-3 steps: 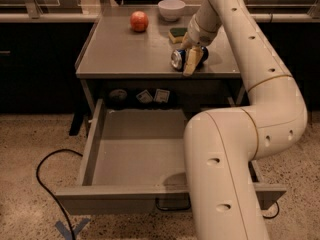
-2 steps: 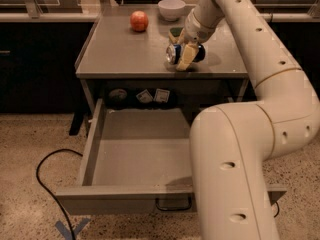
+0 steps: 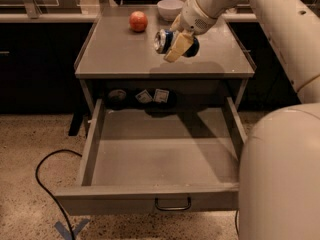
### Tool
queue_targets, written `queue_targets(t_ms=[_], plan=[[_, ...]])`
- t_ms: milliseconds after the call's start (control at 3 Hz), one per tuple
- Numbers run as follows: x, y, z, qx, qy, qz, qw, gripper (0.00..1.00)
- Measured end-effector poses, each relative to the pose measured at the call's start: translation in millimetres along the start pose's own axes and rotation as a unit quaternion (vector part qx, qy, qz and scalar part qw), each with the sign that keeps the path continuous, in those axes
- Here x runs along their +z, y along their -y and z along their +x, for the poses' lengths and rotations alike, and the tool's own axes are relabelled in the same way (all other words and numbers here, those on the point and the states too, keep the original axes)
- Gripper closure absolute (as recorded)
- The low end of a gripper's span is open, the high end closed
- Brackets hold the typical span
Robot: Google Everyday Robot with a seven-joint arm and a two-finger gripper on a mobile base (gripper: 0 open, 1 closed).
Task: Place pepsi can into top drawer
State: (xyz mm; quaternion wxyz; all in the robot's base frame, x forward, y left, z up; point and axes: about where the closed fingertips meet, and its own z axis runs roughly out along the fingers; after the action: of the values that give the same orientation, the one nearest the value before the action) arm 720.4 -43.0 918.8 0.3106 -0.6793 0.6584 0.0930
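The gripper [image 3: 176,43] has lifted the pepsi can [image 3: 163,39], clamped sideways between its fingers [image 3: 178,46], off the tabletop [image 3: 120,54]. The open top drawer [image 3: 125,200] waits below them.

Speckled floor [image 3: 30,134] with black cable [image 3: 37,173], dark cabinets [image 3: 35,69] behind.

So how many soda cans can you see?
1. The pepsi can is in the gripper, lying sideways over the grey table, behind the open top drawer. The big arm may hide others.
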Motion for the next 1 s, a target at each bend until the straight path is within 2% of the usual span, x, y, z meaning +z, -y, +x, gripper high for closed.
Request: queue_targets(t_ms=[333, 667, 1000], plan=[[-0.5, -42.8, -9.1, 0.008, 0.014, -0.019, 0.9997, 1.00], [30.1, -94.4, 6.1, 0.014, 0.007, -0.076, 0.9970, 1.00], [56.0, -124.1, 29.0, 0.013, -0.001, -0.119, 0.9928, 1.00]])
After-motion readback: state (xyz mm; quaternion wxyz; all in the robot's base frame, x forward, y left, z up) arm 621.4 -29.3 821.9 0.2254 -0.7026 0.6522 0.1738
